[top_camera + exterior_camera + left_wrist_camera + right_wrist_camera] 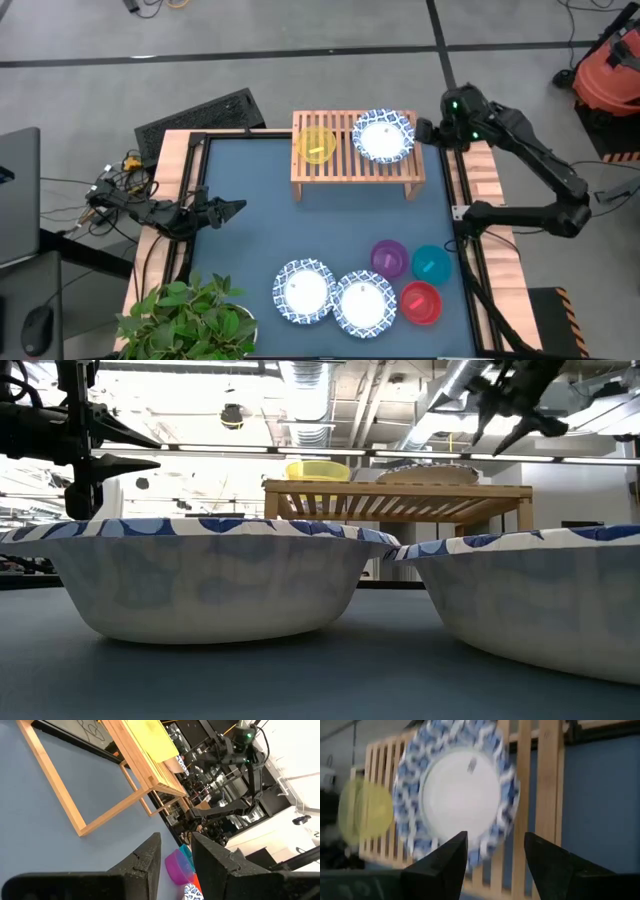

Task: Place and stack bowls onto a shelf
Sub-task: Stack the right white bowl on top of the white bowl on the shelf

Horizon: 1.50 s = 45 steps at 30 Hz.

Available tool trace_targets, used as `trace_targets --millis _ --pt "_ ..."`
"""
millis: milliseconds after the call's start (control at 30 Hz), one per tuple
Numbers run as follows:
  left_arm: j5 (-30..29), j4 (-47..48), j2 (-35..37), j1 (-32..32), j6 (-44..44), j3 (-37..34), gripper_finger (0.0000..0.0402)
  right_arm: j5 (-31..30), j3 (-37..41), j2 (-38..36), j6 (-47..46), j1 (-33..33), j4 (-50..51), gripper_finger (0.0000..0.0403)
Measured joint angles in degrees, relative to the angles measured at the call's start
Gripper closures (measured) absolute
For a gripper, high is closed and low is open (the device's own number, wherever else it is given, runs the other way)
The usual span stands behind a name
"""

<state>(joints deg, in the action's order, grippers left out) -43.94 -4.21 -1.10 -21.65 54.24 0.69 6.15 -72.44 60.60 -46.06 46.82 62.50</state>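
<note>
1. Surface (250,230): dark blue, wood-framed. Shelf (357,165) stands at the far edge, centre-right.
2. On the shelf: one patterned bowl (383,136) at its right end, the yellow bowl (317,144) at its left end. Which patterned bowls are stacked, cannot tell.
3. Near edge: two more patterned bowls (303,290), rims touching or nearly so, side by side. Just right of them the purple bowl (389,257), teal bowl (431,264) and red bowl (420,302) sit clustered.
4. Right tool (424,131): above the shelf's right end, just beside the patterned bowl; fingers apart, holding nothing.
5. Left tool (235,208): waits over the left of the surface, fingers slightly apart, empty.
6. Risk (judgement): the right tool is close to the shelved bowl's rim, so a low sideways move could nudge it off the slats.
7. Risk (judgement): near bowls crowd together; gripping one rim may drag its neighbour.
</note>
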Motion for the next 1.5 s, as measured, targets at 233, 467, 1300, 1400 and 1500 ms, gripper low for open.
trace_targets --millis 233,467,1300,1400,1500 --pt "0.0 0.0 0.0 0.0 0.0 0.0 0.0308 -0.8 0.0 -1.3 -5.3 -23.5 4.9 0.0179" --pt "0.0 0.0 0.0 0.0 0.1 0.0 0.0308 -10.4 0.0 5.5 -26.1 -55.5 4.8 0.0179" --pt "2.9 -0.1 0.0 0.0 0.6 0.0 0.0308 0.9 0.0 38.2 -61.7 -80.5 -11.5 0.0179" --pt "3.1 -0.1 0.0 0.0 0.5 0.0 0.0308 1.1 0.0 39.1 -61.5 -80.5 -10.9 0.0179" --pt "2.7 -0.1 0.0 0.0 0.5 0.0 0.0308 1.1 0.0 39.4 -59.7 -80.5 -9.8 0.0182"
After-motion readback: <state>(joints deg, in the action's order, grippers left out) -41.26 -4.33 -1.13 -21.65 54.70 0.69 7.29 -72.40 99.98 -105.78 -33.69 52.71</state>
